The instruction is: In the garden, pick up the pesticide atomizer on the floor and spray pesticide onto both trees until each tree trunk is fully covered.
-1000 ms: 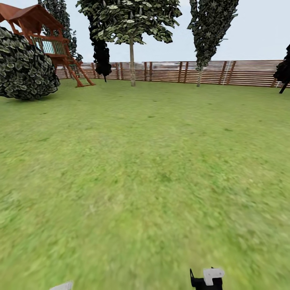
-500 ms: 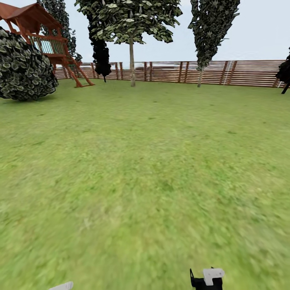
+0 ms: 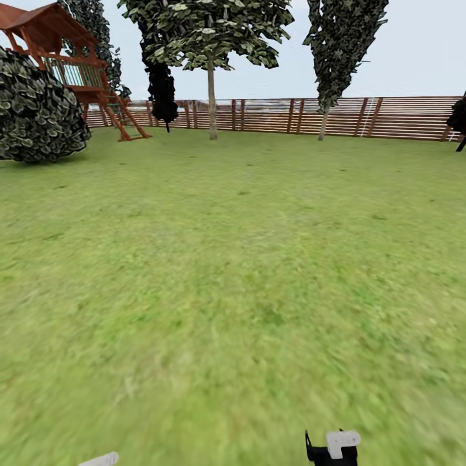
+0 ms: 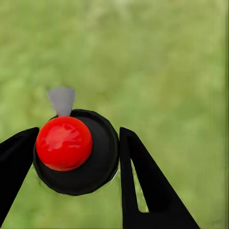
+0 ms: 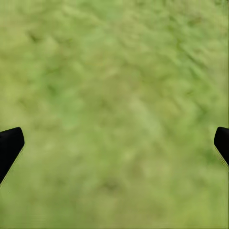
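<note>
In the left wrist view my left gripper is shut on the pesticide atomizer, a black round bottle with a red top and a small grey nozzle, held over grass. My right gripper is open above bare lawn, with only its black fingertips showing at the picture's edges. Far across the garden lawn, a tree with a bare straight trunk and a ragged leafy crown stands by the fence. A second tree with a narrower crown stands to its right. The floor is in view.
A brown slat fence closes the far side. At the far left are a large round bush and a red wooden play tower. A black conifer stands near the fence. Part of my right arm shows at the bottom edge.
The whole head view has shifted slightly, with the bush and play tower drifting left, so the camera has moved. The arm parts at the bottom edge have kept their places.
</note>
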